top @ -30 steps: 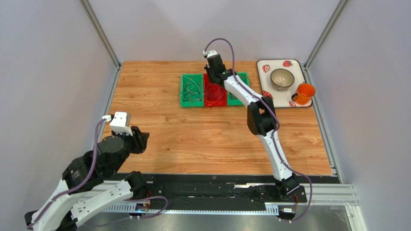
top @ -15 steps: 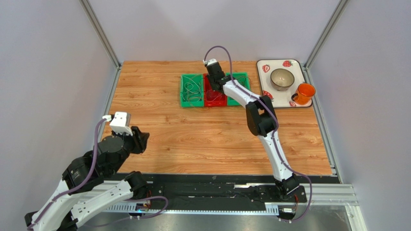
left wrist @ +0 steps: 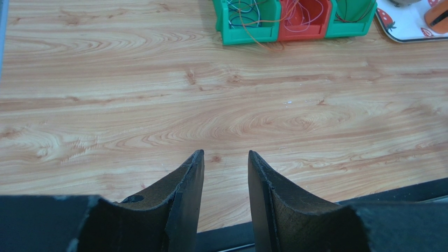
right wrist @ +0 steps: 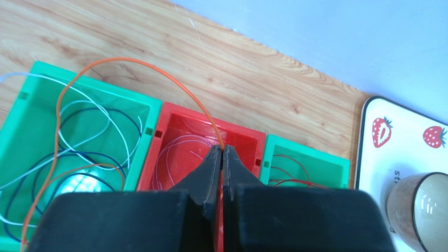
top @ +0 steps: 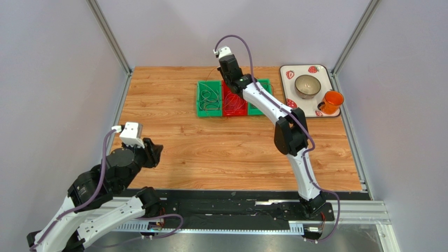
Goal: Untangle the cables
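Three small bins stand in a row at the back: a left green bin (right wrist: 100, 84), a red bin (right wrist: 210, 116) and a right green bin (right wrist: 305, 148). My right gripper (right wrist: 222, 149) is shut on a thin orange cable (right wrist: 126, 59) and is raised above the red bin (top: 234, 105). The cable arcs up and left, then drops into the left green bin among white (right wrist: 105, 113) and dark blue cables (right wrist: 68, 155). Pale thin wires (right wrist: 179, 142) lie in the red bin and a red wire (right wrist: 294, 168) in the right green one. My left gripper (left wrist: 225, 153) is open and empty, near the table's front left (top: 153, 152).
A white strawberry tray (top: 286, 71) at the back right holds a bowl (top: 307, 85) and an orange cup (top: 331, 101). Grey walls with metal posts close the table on three sides. A black rail runs along the near edge.
My right gripper dipped toward the red bin, then rose and moved back-left, lifting the orange cable into an arc. The left arm has not moved.
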Available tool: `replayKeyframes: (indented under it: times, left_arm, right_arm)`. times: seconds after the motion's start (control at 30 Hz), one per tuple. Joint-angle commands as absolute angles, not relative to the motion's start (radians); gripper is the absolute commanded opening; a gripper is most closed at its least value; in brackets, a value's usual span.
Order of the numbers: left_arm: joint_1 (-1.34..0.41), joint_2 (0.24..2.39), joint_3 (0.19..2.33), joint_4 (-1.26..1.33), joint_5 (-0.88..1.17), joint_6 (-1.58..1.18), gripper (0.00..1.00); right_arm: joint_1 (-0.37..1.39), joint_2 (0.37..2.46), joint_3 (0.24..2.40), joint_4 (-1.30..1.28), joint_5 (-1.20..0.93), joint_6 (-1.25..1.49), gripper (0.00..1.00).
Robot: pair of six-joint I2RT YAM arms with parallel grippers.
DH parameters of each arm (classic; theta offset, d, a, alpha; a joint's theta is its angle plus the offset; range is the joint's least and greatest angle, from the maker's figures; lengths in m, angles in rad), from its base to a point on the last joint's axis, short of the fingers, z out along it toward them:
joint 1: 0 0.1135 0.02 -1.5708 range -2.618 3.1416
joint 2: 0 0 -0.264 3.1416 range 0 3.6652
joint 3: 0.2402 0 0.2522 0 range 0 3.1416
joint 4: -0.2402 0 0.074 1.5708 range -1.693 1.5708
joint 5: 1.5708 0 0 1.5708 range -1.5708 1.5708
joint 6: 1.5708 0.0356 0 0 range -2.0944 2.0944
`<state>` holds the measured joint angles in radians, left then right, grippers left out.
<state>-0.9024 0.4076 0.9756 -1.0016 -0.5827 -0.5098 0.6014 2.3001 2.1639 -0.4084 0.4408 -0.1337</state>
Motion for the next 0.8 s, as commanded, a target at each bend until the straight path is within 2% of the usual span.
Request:
replayKeyframes:
  times: [0.0, 0.37, 0.6, 0.77]
  left_arm:
    - [-0.896, 0.391, 0.974, -0.973, -0.572, -0.491, 0.45]
    - [-0.896, 0.380, 0.974, -0.969, -0.566, -0.489, 0.45]
    - [-0.897, 0.373, 0.974, -0.969, -0.565, -0.488, 0.45]
    - [-0.897, 0.368, 0.971, -0.969, -0.565, -0.488, 0.45]
  right_arm:
    - [0.615, 2.226, 2.210, -0.414, 0.483, -0.164, 0.00]
    - [0.690, 2.167, 2.237, -0.410, 0.403, -0.121, 0.00]
    - [0.706, 2.264, 2.329, -0.390, 0.370, -0.017, 0.00]
    - [0.706, 2.283, 2.270, -0.263, 0.321, 0.080, 0.00]
